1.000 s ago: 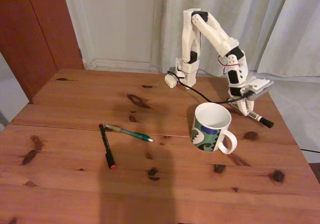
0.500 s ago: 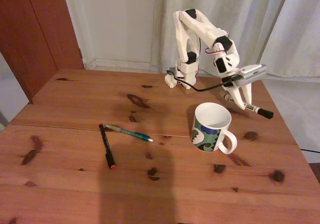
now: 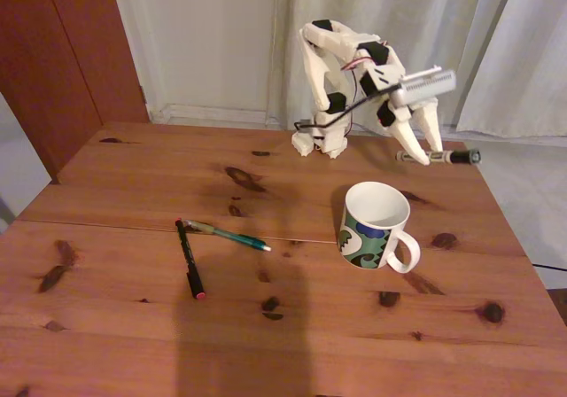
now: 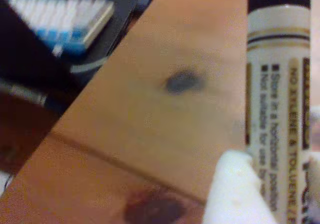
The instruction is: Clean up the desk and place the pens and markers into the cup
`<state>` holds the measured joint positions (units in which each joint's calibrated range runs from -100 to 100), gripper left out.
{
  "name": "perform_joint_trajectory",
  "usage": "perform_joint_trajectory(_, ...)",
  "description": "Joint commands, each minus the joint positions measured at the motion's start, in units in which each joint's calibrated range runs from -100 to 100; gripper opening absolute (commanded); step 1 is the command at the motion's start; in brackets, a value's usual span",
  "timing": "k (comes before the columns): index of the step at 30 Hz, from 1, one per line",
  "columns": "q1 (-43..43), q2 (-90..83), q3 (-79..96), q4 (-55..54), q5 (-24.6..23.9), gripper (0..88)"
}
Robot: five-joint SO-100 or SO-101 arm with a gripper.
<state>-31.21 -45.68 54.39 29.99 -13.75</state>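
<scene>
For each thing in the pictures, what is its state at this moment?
gripper: shut on the white marker, raised above the desk.
white marker: held, roughly level, capped.
cup: upright, nothing seen inside.
teal pen: lying on the desk.
black pen: lying on the desk, one end meeting the teal pen.

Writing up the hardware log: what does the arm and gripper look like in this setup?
The arm is white plastic with black blocks at the joints, standing on a white base at the far edge of the desk. A thin red wire loops near its upper joints and a black cable runs along it. The gripper has two tapered white fingers; a pale boxy ribbed module sits on top of it.
</scene>
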Motion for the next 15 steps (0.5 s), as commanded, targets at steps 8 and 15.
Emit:
perform_joint_trajectory(8,4.3,-2.9,-0.8,-14.9,-3.7,0.8)
perform_joint_trajectory(15,4.8,1.5,-1.6,-21.6,-3.7,0.8)
